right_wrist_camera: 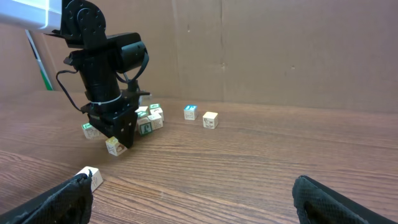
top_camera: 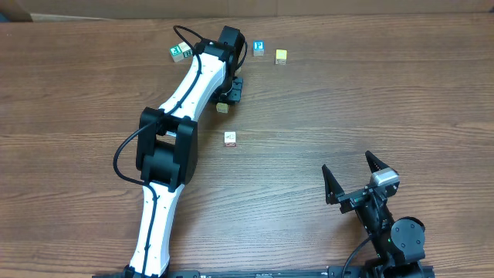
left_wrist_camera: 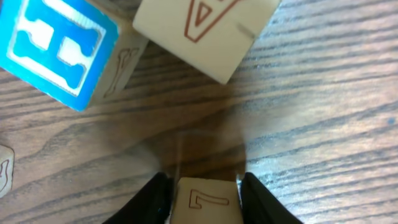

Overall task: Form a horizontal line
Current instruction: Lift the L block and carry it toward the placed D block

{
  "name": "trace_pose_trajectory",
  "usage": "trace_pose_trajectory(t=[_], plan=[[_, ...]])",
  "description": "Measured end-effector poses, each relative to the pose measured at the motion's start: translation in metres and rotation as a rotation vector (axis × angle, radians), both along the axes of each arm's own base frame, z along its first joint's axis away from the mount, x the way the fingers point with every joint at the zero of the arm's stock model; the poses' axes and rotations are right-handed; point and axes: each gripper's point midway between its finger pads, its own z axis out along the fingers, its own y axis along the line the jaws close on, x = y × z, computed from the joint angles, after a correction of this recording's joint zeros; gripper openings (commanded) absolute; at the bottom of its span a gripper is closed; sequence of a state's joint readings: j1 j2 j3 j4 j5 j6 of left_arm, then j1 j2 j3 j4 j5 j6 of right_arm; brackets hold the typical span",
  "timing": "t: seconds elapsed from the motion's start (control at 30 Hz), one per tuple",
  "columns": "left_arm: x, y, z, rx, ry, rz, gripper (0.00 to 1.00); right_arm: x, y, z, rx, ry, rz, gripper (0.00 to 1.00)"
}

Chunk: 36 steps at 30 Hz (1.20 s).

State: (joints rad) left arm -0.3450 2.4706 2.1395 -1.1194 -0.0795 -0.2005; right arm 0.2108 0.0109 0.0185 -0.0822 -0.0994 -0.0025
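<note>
Two fingers of the left gripper are clamping a whitish cube with a reddish mark; the blue-and-white cube and yellow cube are lying apart toward its 1 o'clock. The right gripper is gaping empty.

Brown wood-grain table. Cardboard backdrop behind it. Green-and-white letter cube near table's far edge.

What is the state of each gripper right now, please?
Left gripper: closed on a whitish cube with a reddish mark.
Right gripper: open, holding nothing.
</note>
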Motion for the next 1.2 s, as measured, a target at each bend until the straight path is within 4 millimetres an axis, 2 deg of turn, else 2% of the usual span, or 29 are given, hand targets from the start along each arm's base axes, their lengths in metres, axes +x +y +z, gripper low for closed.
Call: trace_pose_trajectory(t=[0.1,0.33,0.6,0.73,0.83,0.93,1.0,1.1,1.2], plan=[[-0.004,0.001,0.0,0.006,0.017,-0.001,0.38,0.0,0.0,0.0,0.0,-0.001,0.0,1.0],[-0.006,0.002,-0.001,0.009,0.023,-0.002,0.27,0.0,0.0,0.0,0.0,0.0,0.0,1.0],[-0.009,0.003,0.0,0.014,0.036,-0.001,0.25,0.0,0.0,0.0,0.0,0.0,0.0,1.0],[-0.008,0.003,0.01,0.01,0.027,0.003,0.22,0.0,0.0,0.0,0.0,0.0,0.0,1.0],[-0.003,0.001,0.037,-0.014,-0.027,0.027,0.18,0.0,0.0,0.0,0.0,0.0,0.0,1.0],[0.0,0.0,0.088,-0.055,-0.119,0.064,0.14,0.0,0.0,0.0,0.0,-0.001,0.0,1.0],[0.0,-0.001,0.13,-0.097,-0.196,0.087,0.12,0.0,0.0,0.0,0.0,0.0,0.0,1.0],[-0.008,-0.006,0.182,-0.176,-0.272,0.095,0.04,0.0,0.0,0.0,0.0,0.0,0.0,1.0],[-0.021,-0.019,0.206,-0.257,-0.276,0.075,0.04,0.0,0.0,0.0,0.0,0.0,0.0,1.0]])
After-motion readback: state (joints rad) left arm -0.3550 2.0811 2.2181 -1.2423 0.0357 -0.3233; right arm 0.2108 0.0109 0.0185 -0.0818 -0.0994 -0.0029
